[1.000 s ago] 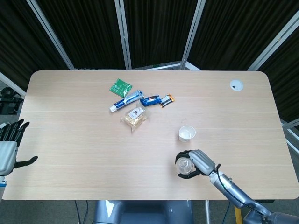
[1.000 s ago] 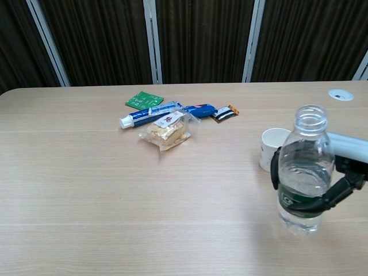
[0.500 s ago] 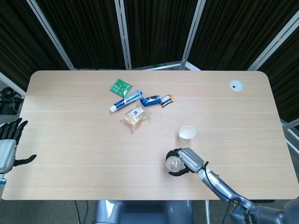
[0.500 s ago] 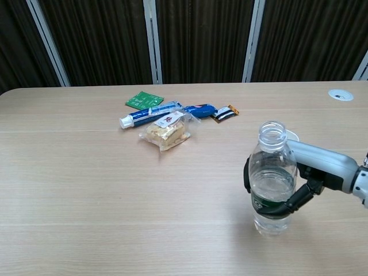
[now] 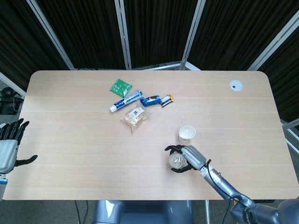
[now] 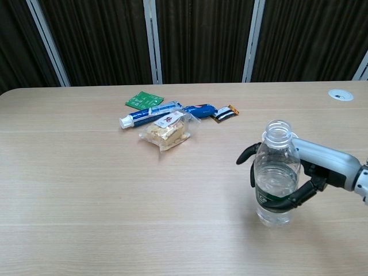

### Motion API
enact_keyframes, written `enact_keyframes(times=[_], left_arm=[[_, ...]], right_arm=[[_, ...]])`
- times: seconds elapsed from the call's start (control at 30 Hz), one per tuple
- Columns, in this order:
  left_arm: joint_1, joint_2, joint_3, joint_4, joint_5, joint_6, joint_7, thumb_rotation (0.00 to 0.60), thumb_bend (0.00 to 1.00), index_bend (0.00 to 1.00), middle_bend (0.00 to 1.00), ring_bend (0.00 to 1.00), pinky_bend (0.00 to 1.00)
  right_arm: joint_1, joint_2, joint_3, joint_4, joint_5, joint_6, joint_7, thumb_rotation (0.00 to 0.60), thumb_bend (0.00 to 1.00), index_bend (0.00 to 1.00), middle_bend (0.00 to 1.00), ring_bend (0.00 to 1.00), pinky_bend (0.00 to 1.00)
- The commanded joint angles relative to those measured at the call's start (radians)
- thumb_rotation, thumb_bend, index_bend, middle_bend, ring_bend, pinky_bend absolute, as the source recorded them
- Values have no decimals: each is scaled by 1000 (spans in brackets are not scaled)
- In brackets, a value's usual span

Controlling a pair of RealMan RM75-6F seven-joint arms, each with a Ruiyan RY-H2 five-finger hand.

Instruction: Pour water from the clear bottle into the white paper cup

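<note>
**Bottle upright by the cup, hand letting go**

My right hand [image 6: 310,172] wraps around the bottle [image 6: 276,175], thumb low across its label and the other fingers [image 6: 248,154] arched loosely round the far side; whether they press on the plastic I cannot tell. The bottle stands upright on the tabletop [image 6: 86,190], uncapped, with water showing in its lower part. In the head view the hand [image 5: 189,157] and bottle [image 5: 175,160] sit just short of the cup [image 5: 187,133], which stands near them but apart, upright, mouth open. I cannot see whether it holds any water. I judge the task nearly done: the bottle is set down, and my hand must finish letting go and draw away. My left hand [image 5: 9,147] hangs off the tabletop's left edge, fingers spread, holding nothing. Farther back lie a toothpaste tube [image 5: 126,101], snack packets [image 5: 134,116] and a green sachet [image 5: 120,87], all well apart from the work.
</note>
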Motion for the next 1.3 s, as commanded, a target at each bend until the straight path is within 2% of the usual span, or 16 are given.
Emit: enact_keyframes(times=[0.03,0.17,0.33,0.6,0.77,1.0,1.1,1.3], left_arm=[[0,1,1,-1,0,-1,-1,600,0,0,0,0,0],[1,3,2,-3,2,1,-4,600,0,0,0,0,0],[2,4,3,-5,6,3,-5,600,0,0,0,0,0],[4,8,7,-11,18,9,-9,600,0,0,0,0,0],[8,12,11,-18,30,18,-13,600,0,0,0,0,0],[16,23,15,-28,50,35,-29,600,0,0,0,0,0],[20,29,21,-37,69,45,-36,600,0,0,0,0,0],[27,35,25,-43,86,60,-45,600,0,0,0,0,0]], right_arm=[[1,8,-8,6,-3,9,13,600,42,189,365,233,302],[-6,21,-17,15,-3,27,20,600,0,156,320,179,209],[-14,40,-30,18,-5,44,30,600,0,117,269,147,182],[-35,93,-43,3,-6,89,47,600,0,20,138,62,113],[-46,129,-47,-15,-10,119,66,600,0,0,9,0,10],[-57,213,-76,-29,-35,147,55,600,0,0,0,0,0],[-92,267,-89,6,-32,182,-17,600,0,0,0,0,0],[-150,295,-79,75,-19,259,-145,600,0,0,0,0,0]])
